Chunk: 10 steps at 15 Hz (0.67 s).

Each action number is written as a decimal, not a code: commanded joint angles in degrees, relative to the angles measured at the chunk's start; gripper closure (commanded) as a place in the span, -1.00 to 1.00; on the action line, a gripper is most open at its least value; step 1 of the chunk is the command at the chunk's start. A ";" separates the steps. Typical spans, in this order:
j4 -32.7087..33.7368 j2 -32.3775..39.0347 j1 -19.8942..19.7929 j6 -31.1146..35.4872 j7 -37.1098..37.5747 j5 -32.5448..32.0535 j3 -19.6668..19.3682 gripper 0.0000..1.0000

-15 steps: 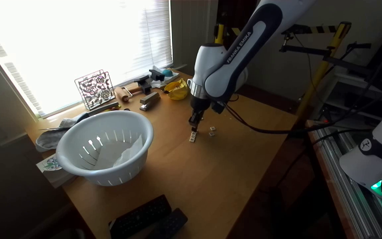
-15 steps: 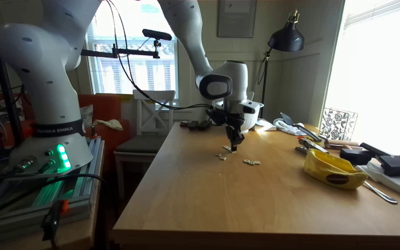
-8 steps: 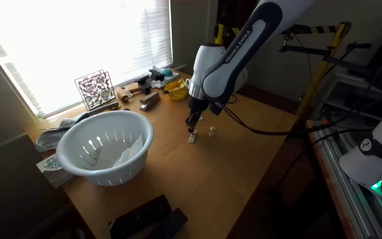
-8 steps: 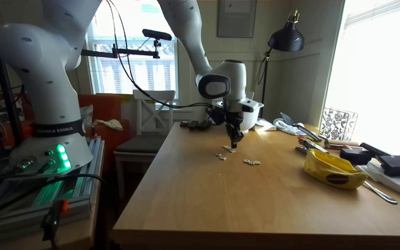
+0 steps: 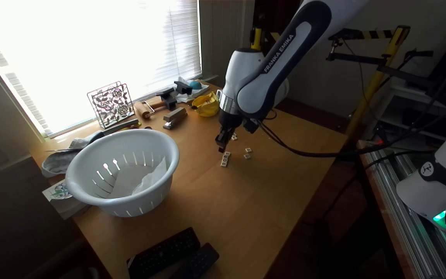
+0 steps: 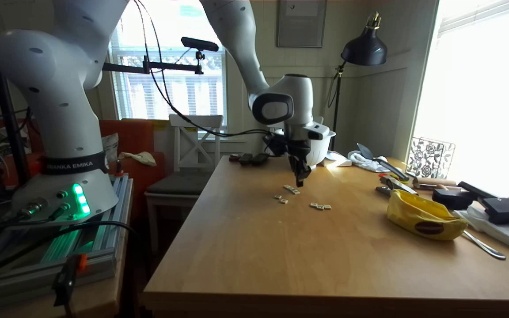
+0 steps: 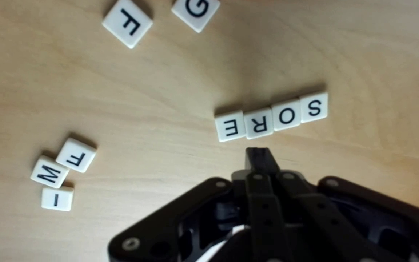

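Observation:
White letter tiles lie flat on the wooden table. A touching row, showing S (image 7: 314, 107), O (image 7: 286, 114), R (image 7: 259, 123) and E (image 7: 230, 126), lies just beyond my fingertips in the wrist view. This row also shows in both exterior views (image 5: 225, 159) (image 6: 291, 189). My gripper (image 7: 257, 150) is shut with its fingertips together and nothing between them. It hovers a little above the table beside the row, nearest the R and E tiles, without visible contact. It points down in both exterior views (image 5: 221, 149) (image 6: 299, 183).
Loose tiles F (image 7: 127, 23) and G (image 7: 196, 12) lie apart from the row. A cluster of F (image 7: 76, 155), M or W (image 7: 50, 171) and I (image 7: 57, 198) lies left. A white colander (image 5: 161, 193), yellow pouch (image 6: 427, 216), stapler (image 5: 175, 116) and remotes (image 5: 165, 252) are on the table.
My gripper has risen from the row's end and shifted slightly aside from it. The row's end, partly covered before, now shows. The tiles look unmoved.

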 commanded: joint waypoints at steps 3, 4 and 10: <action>-2.23 -3.62 3.92 -2.05 2.99 -3.45 -4.17 0.21; -2.06 -3.99 4.73 -3.75 3.33 -4.36 -5.04 0.05; 1.07 -2.64 13.94 -8.43 13.02 -8.80 -8.13 -0.80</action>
